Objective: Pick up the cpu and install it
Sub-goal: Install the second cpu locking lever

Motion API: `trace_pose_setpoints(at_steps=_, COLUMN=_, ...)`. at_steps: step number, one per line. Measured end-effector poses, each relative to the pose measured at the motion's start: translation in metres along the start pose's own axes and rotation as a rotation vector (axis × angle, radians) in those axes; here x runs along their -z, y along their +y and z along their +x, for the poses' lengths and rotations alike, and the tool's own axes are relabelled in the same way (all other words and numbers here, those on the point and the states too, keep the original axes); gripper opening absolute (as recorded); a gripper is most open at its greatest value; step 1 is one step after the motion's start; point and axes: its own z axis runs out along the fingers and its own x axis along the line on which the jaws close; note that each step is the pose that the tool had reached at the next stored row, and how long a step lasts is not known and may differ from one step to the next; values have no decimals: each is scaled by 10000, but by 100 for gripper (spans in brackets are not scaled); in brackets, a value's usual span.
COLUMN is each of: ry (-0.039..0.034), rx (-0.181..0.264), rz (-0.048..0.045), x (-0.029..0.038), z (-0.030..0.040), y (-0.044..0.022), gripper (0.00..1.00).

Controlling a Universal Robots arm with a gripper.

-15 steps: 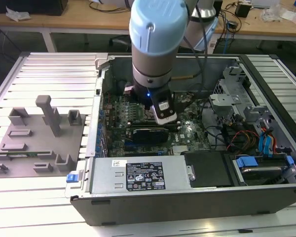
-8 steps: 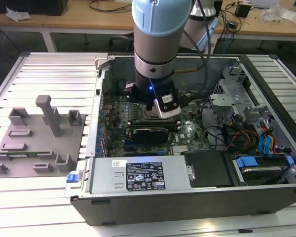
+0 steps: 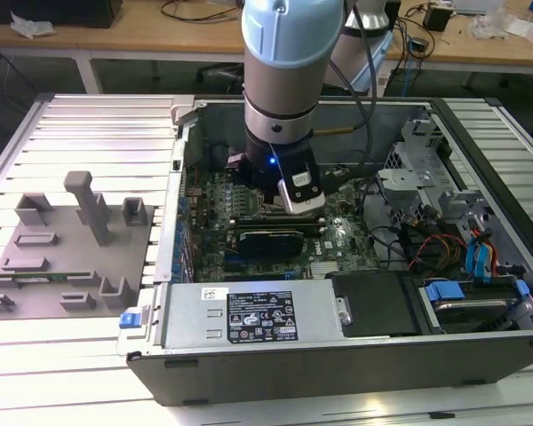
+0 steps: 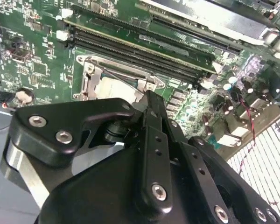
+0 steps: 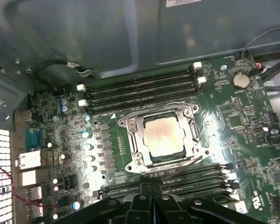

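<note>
The cpu (image 5: 163,135), a small pale silver square, lies flat inside the metal socket (image 5: 130,140) on the green motherboard; its load frame lies flat around it. The second wrist view shows the cpu (image 4: 113,86) in the socket (image 4: 91,70) too. My gripper (image 5: 151,186) hangs just above the board beside the socket, black fingers closed together, holding nothing and apart from the chip. In the exterior view the arm reaches down into the open computer case, with the gripper (image 3: 265,191) low over the board's middle.
Black memory slots (image 5: 140,88) run along both sides of the socket. A grey tray (image 3: 71,257) with upright fixtures lies outside the case at the exterior view's left. The power supply (image 3: 249,315), a card (image 3: 266,240) and drive bays (image 3: 462,293) crowd the case.
</note>
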Motion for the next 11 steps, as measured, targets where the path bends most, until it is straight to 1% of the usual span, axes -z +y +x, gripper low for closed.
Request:
trace_pose_setpoints(at_steps=1, ry=-2, rx=-7, rz=-2, x=-50, z=3, y=-11, gripper=11)
trace_pose_setpoints(at_steps=2, ry=1, rx=-11, rz=-17, x=-71, z=16, y=-19, gripper=11)
trace_pose_setpoints(at_steps=6, ry=4, rx=-34, rz=-62, x=-107, z=118, y=-49, gripper=11)
trace_pose_setpoints(at_steps=8, ry=5, rx=-49, rz=-83, x=-130, z=136, y=-58, gripper=11)
trace_pose_setpoints(at_steps=11, ry=9, rx=-65, rz=-124, x=-161, z=142, y=-67, gripper=11)
